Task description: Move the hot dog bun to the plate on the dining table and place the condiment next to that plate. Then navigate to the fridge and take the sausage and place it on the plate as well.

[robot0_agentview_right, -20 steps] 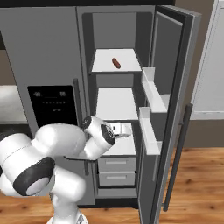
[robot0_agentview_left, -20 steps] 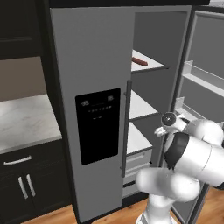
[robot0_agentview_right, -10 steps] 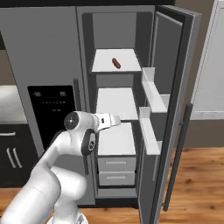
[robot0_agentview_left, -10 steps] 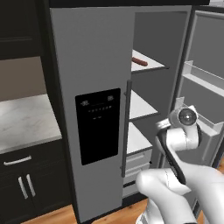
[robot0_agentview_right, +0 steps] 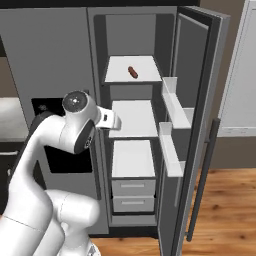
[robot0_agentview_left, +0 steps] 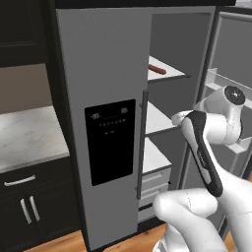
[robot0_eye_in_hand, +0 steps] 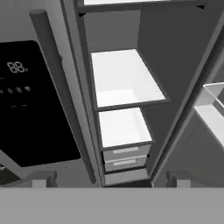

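The grey fridge [robot0_agentview_left: 103, 69] stands in front of me, its left door with the black dispenser panel [robot0_eye_in_hand: 30, 100] closed and its right side open. On the top white shelf lies the slim reddish-brown sausage [robot0_agentview_left: 157, 68] [robot0_agentview_right: 132, 72]. My gripper [robot0_agentview_right: 115, 122] [robot0_agentview_left: 177, 117] hovers at the height of the middle shelf, in front of the open compartment and well below the sausage. In the hand view its fingertips [robot0_eye_in_hand: 41, 178] stand wide apart, open and holding nothing. The hot dog bun, plate, dining table and condiment are out of view.
The open right door [robot0_agentview_right: 200, 60] carries white bins [robot0_agentview_right: 172, 100] and a long handle [robot0_agentview_right: 202, 190]. Two drawers [robot0_agentview_right: 132, 187] sit below the shelves. A marble counter [robot0_agentview_left: 24, 138] over dark cabinets lies left; white panelled doors [robot0_agentview_right: 240, 75] stand right. Wooden floor runs below.
The arm has unfolded upward. The hand has risen from the lower shelf level to the middle shelf and shifted slightly toward the closed door. The jaws have stayed open.
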You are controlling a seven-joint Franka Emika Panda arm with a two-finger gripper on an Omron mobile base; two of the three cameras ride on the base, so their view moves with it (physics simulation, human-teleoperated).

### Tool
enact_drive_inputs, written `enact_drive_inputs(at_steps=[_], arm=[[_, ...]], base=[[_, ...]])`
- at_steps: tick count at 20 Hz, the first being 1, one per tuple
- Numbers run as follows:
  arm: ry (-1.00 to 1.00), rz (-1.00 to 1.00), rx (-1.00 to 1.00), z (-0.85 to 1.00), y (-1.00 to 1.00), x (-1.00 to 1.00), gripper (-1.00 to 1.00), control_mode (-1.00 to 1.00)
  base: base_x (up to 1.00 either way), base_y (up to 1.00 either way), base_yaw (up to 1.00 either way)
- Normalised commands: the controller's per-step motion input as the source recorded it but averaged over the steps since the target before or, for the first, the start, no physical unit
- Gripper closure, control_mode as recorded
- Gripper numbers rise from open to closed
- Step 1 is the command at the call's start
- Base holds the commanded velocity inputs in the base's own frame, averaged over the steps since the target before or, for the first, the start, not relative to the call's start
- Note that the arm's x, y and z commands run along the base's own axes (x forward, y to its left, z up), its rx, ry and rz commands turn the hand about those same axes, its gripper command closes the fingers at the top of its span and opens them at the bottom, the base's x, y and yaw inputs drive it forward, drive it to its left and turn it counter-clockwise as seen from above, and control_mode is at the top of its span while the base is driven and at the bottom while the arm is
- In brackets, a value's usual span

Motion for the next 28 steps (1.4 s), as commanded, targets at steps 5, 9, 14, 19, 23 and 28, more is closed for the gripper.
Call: enact_drive_inputs(at_steps=[5, 9, 14, 19, 23, 28], arm=[[0.18, -0.04, 0.18, 0.32, 0.42, -0.82, -1.0, -1.0], [0.08, -0.06, -0.01, 0.18, 0.03, -1.0, -1.0, -1.0], [0.09, 0.0, -0.12, 0.03, 0.0, -0.74, -1.0, -1.0], [0.0, 0.0, -0.07, 0.0, 0.0, -0.07, -1.0, 1.0], [0.0, 0.0, 0.0, 0.0, 0.0, 0.0, -1.0, 1.0], [0.0, 0.0, 0.0, 0.0, 0.0, 0.0, -1.0, 1.0]], base=[[0.0, 0.0, 0.0], [0.0, 0.0, 0.0], [0.0, 0.0, 0.0], [0.05, -0.17, 0.0], [0.45, -0.66, 0.01], [0.43, -0.5, 0.07]])
